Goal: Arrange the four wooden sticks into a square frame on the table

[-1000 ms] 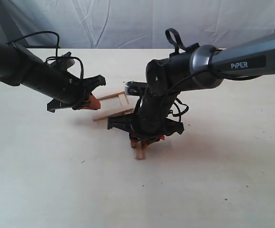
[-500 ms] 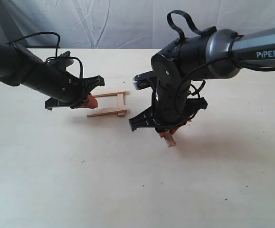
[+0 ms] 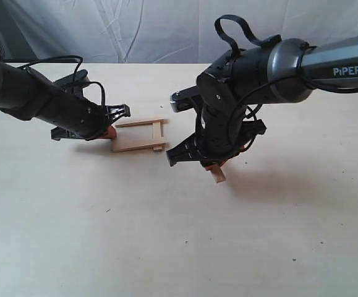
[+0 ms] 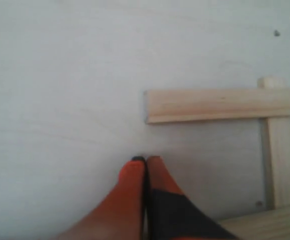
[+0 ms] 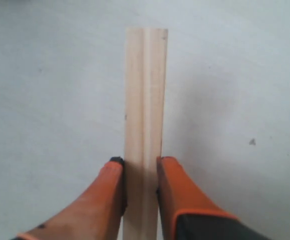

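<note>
Three wooden sticks lie on the table (image 3: 92, 235) as a frame open on its left side: a far stick (image 3: 140, 122), a short cross stick (image 3: 159, 131) and a near stick (image 3: 135, 146). My left gripper (image 3: 109, 132) is shut and empty, low over the table just left of that open side. In the left wrist view its tips (image 4: 146, 160) are pressed together, a short way from the end of one stick (image 4: 220, 105). My right gripper (image 3: 213, 166) is shut on the fourth stick (image 3: 219, 176) to the right of the frame. The stick (image 5: 145, 95) sticks out between the orange fingers (image 5: 172, 182).
A white cloth backdrop (image 3: 166, 28) hangs behind the table's far edge. The right arm's dark body (image 3: 228, 105) looms over the table just right of the frame. Pale bare tabletop stretches across the front.
My right gripper has carried the fourth stick from the frame's near side out to the right. My left gripper has shifted slightly left and lower beside the frame.
</note>
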Controlling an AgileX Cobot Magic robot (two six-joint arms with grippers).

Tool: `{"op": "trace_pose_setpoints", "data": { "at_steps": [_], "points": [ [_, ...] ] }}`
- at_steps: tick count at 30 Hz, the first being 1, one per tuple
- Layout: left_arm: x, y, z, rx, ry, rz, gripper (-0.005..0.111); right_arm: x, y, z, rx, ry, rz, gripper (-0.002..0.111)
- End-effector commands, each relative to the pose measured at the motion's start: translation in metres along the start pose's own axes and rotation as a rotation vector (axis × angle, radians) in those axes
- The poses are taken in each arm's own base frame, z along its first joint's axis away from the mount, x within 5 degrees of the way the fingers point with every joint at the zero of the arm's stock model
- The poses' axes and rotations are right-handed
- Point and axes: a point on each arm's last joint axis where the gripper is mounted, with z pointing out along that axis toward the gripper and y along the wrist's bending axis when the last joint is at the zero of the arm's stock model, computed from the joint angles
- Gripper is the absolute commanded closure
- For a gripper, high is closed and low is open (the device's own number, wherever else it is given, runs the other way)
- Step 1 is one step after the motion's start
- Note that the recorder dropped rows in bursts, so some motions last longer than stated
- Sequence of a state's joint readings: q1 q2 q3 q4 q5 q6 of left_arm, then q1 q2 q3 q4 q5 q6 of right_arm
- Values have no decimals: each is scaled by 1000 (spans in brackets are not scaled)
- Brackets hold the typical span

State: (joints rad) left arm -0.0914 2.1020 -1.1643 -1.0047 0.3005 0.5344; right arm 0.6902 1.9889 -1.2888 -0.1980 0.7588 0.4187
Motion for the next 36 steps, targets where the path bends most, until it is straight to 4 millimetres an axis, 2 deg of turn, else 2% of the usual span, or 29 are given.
{"op": "trace_pose_setpoints", "data": {
  "at_steps": [1,6,10,18,20,23,25,30,34,36],
  "points": [
    [18,0,11,57,155,-7,106,-2,0,-3,-19,-20,16,104],
    [32,-9,7,149,309,-13,106,-3,1,-3,-32,-33,26,104],
    [40,-18,2,247,417,-104,106,-4,0,-5,-23,-45,13,104],
    [56,-35,3,335,464,-181,106,-15,-3,-13,-4,-174,-67,104],
    [56,-37,2,366,466,-188,106,-18,-2,-14,-4,-212,-152,104],
    [44,-38,-9,434,431,-211,106,-21,0,-15,4,-242,-330,104],
    [28,-35,-25,482,363,-215,106,-24,1,-17,13,-253,-421,104],
    [-13,-13,-67,478,134,-231,106,-37,8,-28,-38,-277,-451,105],
    [-26,19,-74,377,57,-239,106,-39,25,-25,-193,-185,-637,109],
    [-25,25,-70,362,65,-242,106,-40,30,-21,-234,-154,-744,109]
  ]
}}
